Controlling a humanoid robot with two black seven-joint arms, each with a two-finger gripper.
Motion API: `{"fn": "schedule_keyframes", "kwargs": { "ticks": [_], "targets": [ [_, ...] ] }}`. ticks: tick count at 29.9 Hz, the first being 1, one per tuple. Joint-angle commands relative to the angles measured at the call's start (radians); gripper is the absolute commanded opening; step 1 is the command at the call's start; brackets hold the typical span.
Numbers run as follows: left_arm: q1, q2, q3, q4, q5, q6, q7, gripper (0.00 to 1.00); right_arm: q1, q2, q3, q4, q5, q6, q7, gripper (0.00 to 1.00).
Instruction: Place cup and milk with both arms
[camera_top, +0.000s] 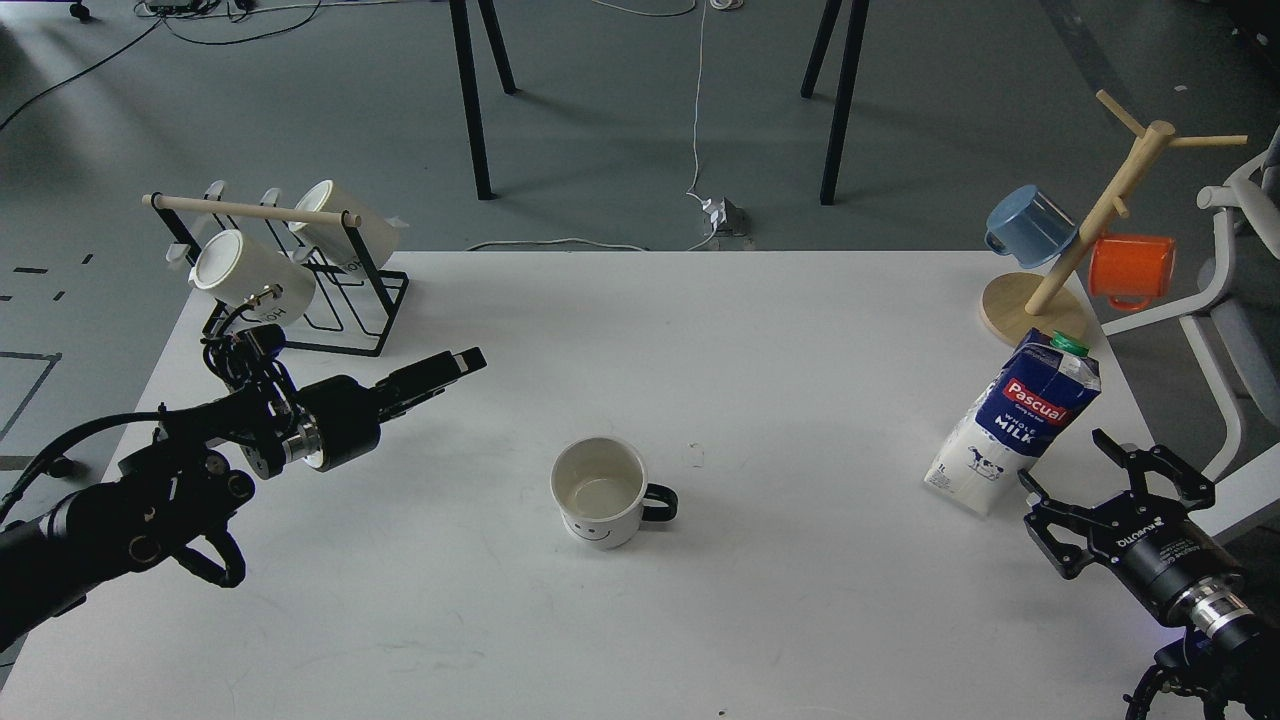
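Note:
A white mug (598, 491) with a smiley face and a black handle stands upright at the table's middle, empty. A blue and white Pascual milk carton (1015, 428) with a green cap stands tilted at the right, its top leaning right. My right gripper (1066, 460) is open just right of the carton's base, holding nothing; I cannot tell whether one finger touches the carton. My left gripper (462, 361) hovers left of and behind the mug, well apart from it. It is seen side-on and dark, so its fingers cannot be told apart.
A black wire rack (330, 300) with two white mugs stands at the back left corner. A wooden mug tree (1035, 310) with a blue cup (1030, 226) and an orange cup (1132, 270) stands at the back right, just behind the carton. The white table (700, 330) ends close to the right gripper.

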Motion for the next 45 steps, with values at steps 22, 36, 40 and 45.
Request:
{"fn": "schedule_keyframes", "kwargs": {
  "ticks": [22, 36, 40, 45],
  "targets": [
    [0.008, -0.005, 0.001, 0.054, 0.000, 0.000, 0.000, 0.98, -0.090, 0.025, -0.048, 0.037, -0.005, 0.000, 0.010, 0.89],
    [0.022, -0.001, 0.003, 0.073, 0.002, 0.000, 0.000, 0.99, -0.132, 0.199, -0.086, 0.096, -0.008, 0.000, 0.116, 0.94],
    [0.026, -0.002, 0.003, 0.085, 0.002, 0.001, 0.000, 0.99, -0.133, 0.194, -0.062, 0.104, -0.003, 0.000, 0.135, 0.94],
    [0.028, -0.002, 0.003, 0.088, 0.002, 0.001, 0.000, 0.99, -0.132, 0.189, -0.025, 0.106, -0.002, 0.000, 0.145, 0.94]
  ]
}}
